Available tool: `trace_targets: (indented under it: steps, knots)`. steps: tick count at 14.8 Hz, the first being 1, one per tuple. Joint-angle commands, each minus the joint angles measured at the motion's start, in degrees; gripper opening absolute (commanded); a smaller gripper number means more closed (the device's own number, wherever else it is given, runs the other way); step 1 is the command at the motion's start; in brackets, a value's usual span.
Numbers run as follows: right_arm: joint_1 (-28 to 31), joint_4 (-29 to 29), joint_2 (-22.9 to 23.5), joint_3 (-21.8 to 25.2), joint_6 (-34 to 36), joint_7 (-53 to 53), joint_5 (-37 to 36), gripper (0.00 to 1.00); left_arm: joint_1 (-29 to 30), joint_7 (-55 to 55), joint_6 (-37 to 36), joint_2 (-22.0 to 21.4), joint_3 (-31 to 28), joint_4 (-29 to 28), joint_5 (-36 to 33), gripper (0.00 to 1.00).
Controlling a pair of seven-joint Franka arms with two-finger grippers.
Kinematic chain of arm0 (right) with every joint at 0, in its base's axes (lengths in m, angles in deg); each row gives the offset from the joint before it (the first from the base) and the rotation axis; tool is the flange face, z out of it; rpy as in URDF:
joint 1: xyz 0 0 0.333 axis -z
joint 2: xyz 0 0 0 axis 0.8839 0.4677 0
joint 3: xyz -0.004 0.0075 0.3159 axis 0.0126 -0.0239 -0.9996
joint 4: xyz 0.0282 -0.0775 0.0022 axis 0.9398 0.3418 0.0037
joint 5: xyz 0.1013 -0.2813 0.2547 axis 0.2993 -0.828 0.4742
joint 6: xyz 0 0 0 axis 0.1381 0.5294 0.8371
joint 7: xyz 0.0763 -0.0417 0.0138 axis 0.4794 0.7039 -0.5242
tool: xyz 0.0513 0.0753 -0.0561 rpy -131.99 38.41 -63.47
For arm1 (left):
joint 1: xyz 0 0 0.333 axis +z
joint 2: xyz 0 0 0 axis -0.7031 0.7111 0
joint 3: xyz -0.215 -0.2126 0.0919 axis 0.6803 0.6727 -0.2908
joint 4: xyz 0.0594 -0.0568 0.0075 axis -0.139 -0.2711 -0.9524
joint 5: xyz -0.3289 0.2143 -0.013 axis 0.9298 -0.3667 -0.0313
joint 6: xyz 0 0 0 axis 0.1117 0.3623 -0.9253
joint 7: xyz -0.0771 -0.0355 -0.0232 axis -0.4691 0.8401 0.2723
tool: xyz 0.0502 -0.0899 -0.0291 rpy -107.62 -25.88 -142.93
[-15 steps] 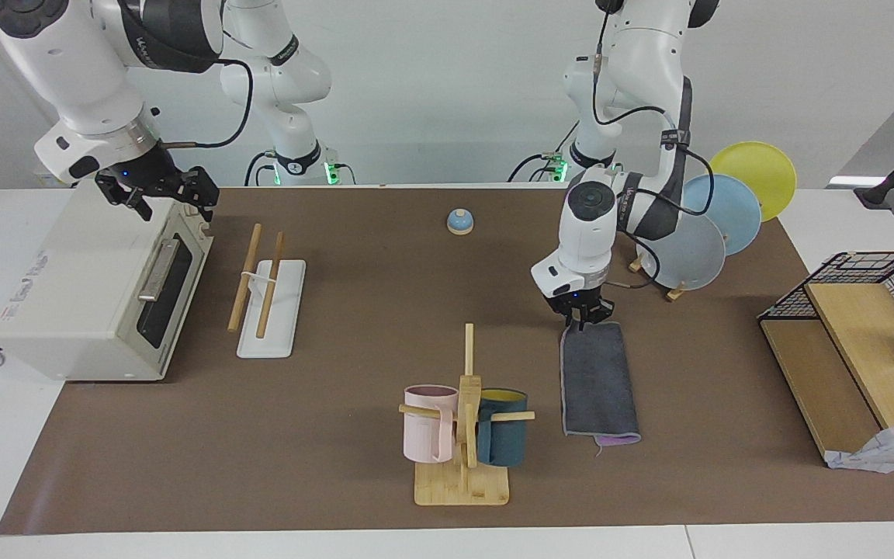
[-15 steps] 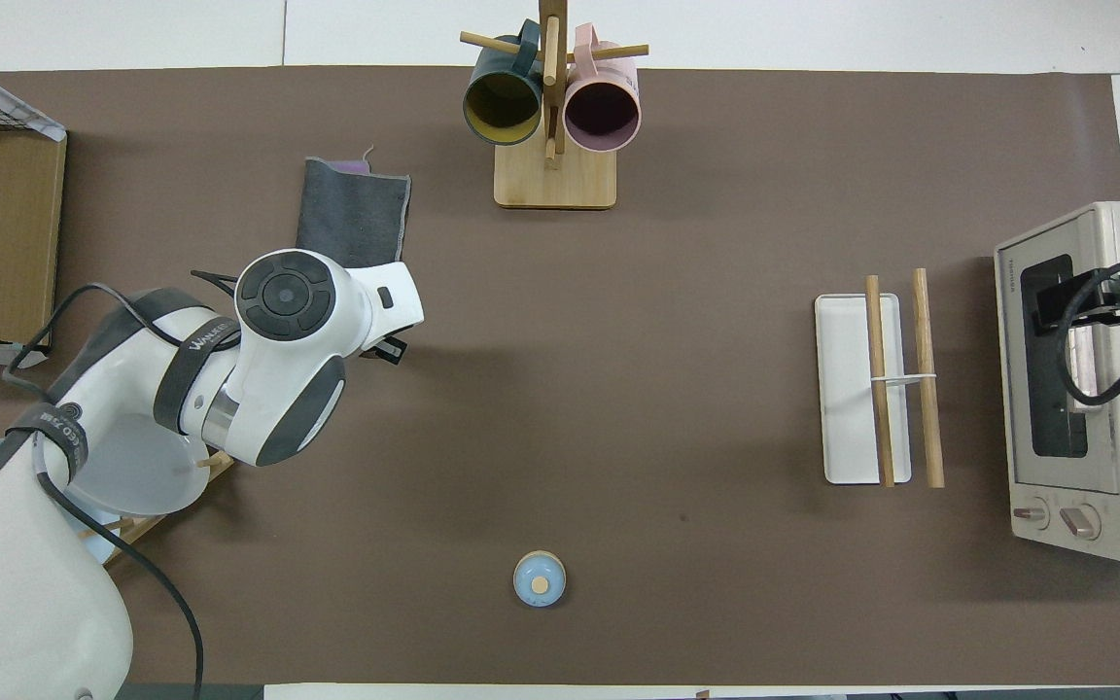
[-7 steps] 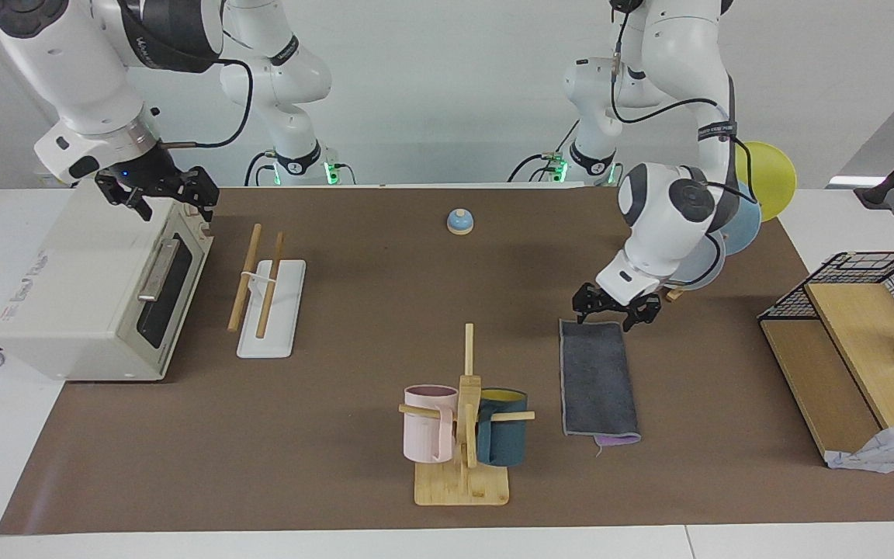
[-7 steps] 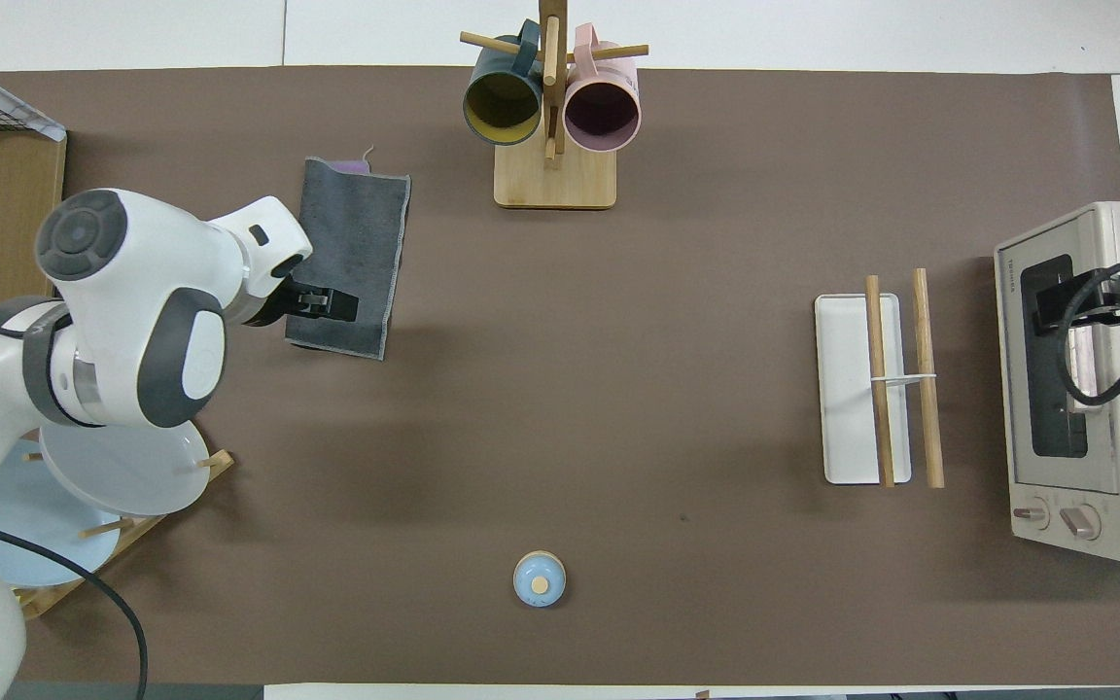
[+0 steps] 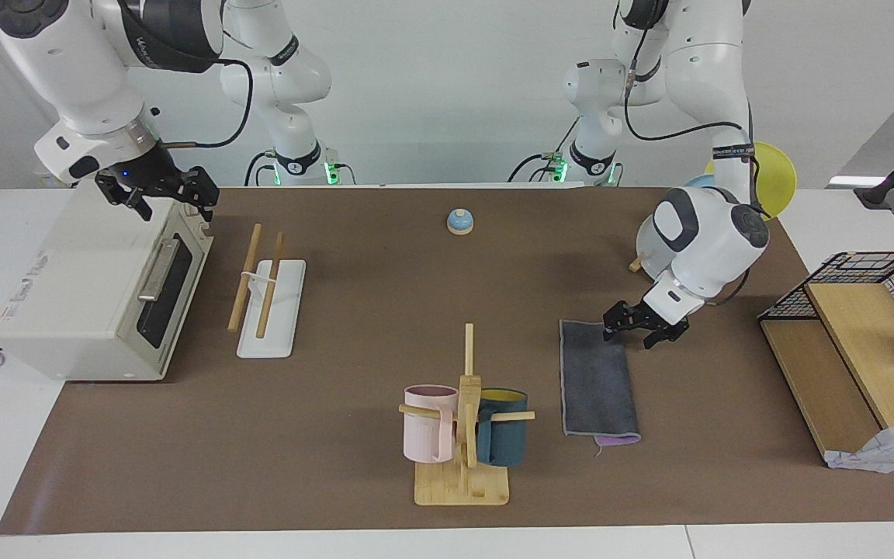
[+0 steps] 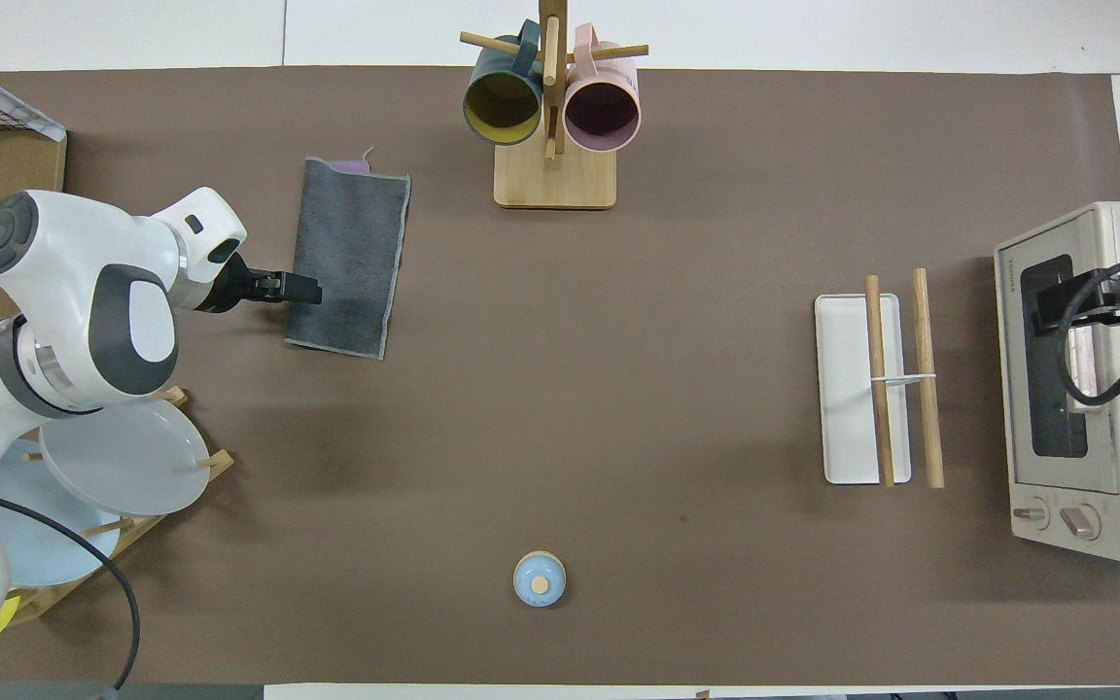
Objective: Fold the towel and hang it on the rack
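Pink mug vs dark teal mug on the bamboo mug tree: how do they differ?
Colour: the pink mug is pale pink outside and mauve inside; the dark teal mug has a yellow inside.
Place: the pink mug hangs toward the right arm's end of the table, the dark teal mug toward the left arm's end.
Shared: both hang on pegs of the same bamboo mug tree, and look alike in size and shape.

towel (image 5: 598,378): folded, grey face up, purple edge peeking out, flat beside the mug tree (image 5: 464,423)
rack (image 5: 268,299): white base, two wooden rods, bare, beside the toaster oven (image 5: 98,287)
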Motion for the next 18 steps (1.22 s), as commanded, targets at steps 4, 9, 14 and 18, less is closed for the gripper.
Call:
trace_targets:
  steps: [4,9,14,18]
  knots:
    - [0.5,1.0,-1.1,-0.3,-0.1,-1.1,-0.1,1.00,0.5,-1.0,1.0,3.7,1.2,3.1,3.4,0.93]
    - [0.5,1.0,-1.1,-0.3,-0.1,-1.1,-0.1,1.00,0.4,-0.9,1.1,3.7,1.4,3.0,3.8,0.83]
    - [0.6,1.0,-1.1,-0.3,-0.1,-1.1,-0.1,1.00,0.3,-0.9,0.9,3.6,1.3,2.8,3.8,0.45]
    - [0.4,1.0,-1.1,-0.3,-0.1,-1.1,-0.1,1.00,0.4,-1.0,0.8,3.5,1.2,2.6,3.4,0.44]
